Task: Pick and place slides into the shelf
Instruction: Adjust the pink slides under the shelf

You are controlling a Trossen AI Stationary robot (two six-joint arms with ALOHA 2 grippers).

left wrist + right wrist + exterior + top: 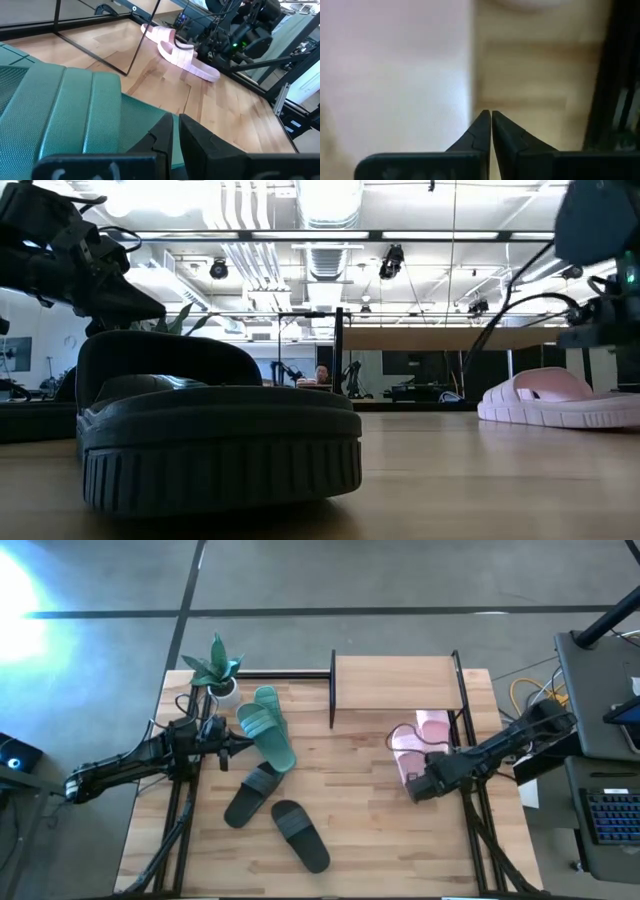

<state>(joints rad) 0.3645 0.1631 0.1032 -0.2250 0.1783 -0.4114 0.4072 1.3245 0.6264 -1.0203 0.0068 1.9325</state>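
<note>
Two teal slides (pixel 270 730) lie overlapped on the table, left of the shelf (pixel 395 680). My left gripper (pixel 238 747) is shut, at their left side. In the left wrist view it (pixel 175 132) sits over the edge of a teal slide (pixel 60 115). Two black slides (pixel 250 795) (pixel 300 835) lie sole-down nearer the near edge. Two pink slides (pixel 410 750) rest on the table by the shelf's right posts. My right gripper (pixel 412 788) is shut, above the near end of a pink slide (pixel 395 75). My left gripper has its shut fingers (pixel 160 135) at the edge of a teal slide (pixel 150 120), coming level from the table's left. I cannot tell whether it touches the slide.
A potted plant (pixel 215 670) stands at the table's far left, behind the teal slides. The shelf's thin black posts (pixel 140 45) stand between the two arms. Bare wood lies between the black slides and the pink slides (pixel 560 400). Equipment sits off the table's right edge.
</note>
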